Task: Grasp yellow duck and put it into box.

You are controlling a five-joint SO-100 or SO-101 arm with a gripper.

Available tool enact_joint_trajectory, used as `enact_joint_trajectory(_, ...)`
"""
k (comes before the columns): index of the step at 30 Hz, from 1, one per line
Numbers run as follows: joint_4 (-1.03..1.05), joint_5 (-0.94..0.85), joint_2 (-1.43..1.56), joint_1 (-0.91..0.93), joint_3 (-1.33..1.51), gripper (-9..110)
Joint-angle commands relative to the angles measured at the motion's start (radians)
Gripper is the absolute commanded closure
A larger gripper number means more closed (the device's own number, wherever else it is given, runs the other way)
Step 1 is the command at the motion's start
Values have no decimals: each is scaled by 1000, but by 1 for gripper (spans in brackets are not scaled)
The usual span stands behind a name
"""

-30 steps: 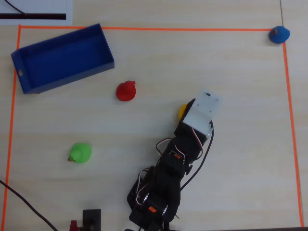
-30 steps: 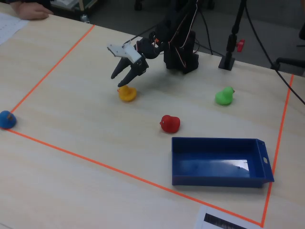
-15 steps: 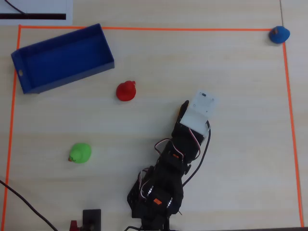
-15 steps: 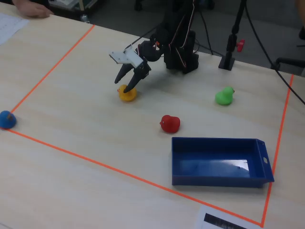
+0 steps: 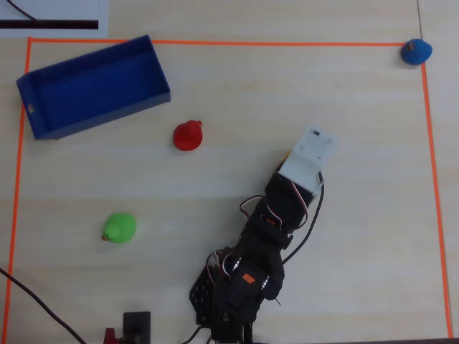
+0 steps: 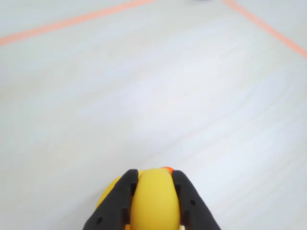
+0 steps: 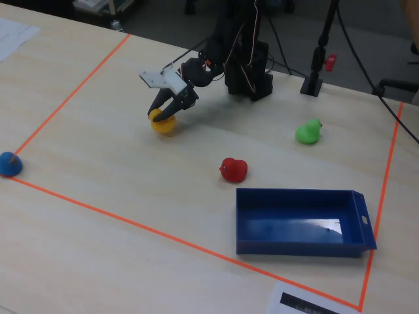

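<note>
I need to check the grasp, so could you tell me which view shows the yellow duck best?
The wrist view: the yellow duck sits large between the gripper fingers. The fixed view shows it small; overhead, the arm hides nearly all of it.

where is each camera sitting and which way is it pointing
Overhead view: above the table, facing straight down; part of the arm shows, covering most of the yellow duck.
Wrist view: rides on the gripper, facing out low across the table; only the two black fingers show, pinching the duck.
Fixed view: across the table from the arm's base, angled down; shows the arm with the box nearest.
Overhead and fixed views share the box, the red duck and the green duck.
</note>
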Motion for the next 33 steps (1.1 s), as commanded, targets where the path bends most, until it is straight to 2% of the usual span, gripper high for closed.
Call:
enact_joint_trajectory(1,-6,35,49,8,-43,101)
enact_joint_trajectory(5,20,124,186,-38,-26,101)
enact_joint_trajectory(9,101,170,456,-189,52,101)
enact_joint_trajectory(12,282,183,681,-353,97,101)
enact_joint_trajectory(15,472,204,753,-515,37,101)
enact_joint_trajectory(19,727,221,729,-695,-129,101)
enact_joint_trajectory(27,742,261,431,-959,-446,101)
enact_joint_trajectory(33,804,316,18,-1012,-928,101)
